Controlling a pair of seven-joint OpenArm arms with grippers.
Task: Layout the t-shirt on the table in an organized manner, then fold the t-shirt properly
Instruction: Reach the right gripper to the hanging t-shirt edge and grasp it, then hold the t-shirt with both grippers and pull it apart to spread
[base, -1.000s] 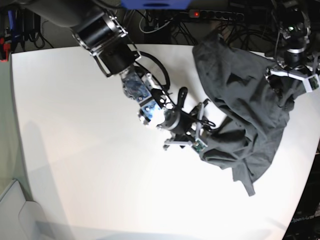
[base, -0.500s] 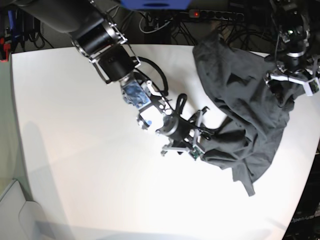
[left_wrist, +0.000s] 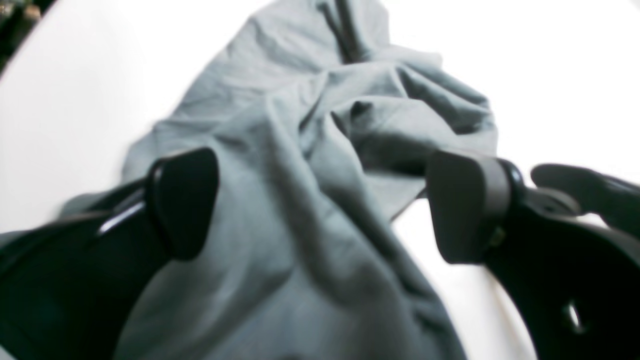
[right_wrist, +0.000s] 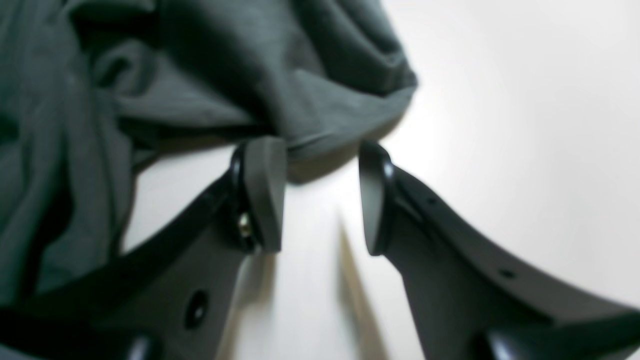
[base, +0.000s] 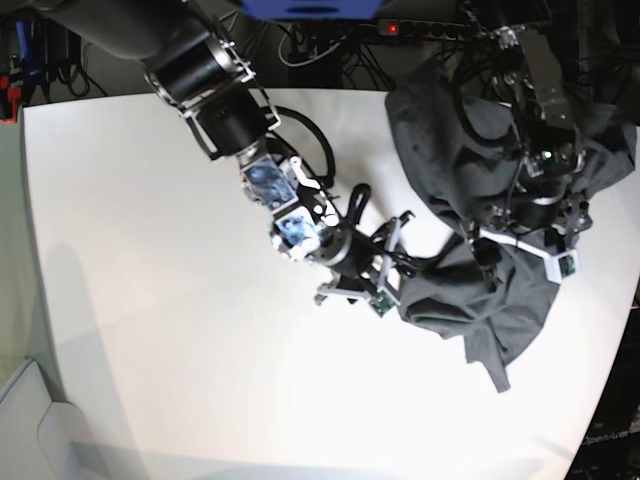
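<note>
Base view | t-shirt (base: 500, 170) bunched on table (base: 150, 300) | right gripper (right_wrist: 320, 197) part-open, empty at hem; left gripper (left_wrist: 320, 205) wide | you close only once the fold sits between the pads.

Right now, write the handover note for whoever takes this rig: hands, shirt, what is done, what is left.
Left hand: open wide, over the crumpled t-shirt, gripping nothing.
Right hand: open, low over the table, fingertips at a shirt edge, no cloth between them.
Shirt: bunched in a heap on the table's far side on the left arm's side, part of it over the edge.
Done: nothing laid out.
Left: grab it, spread it flat, then fold it.
</note>
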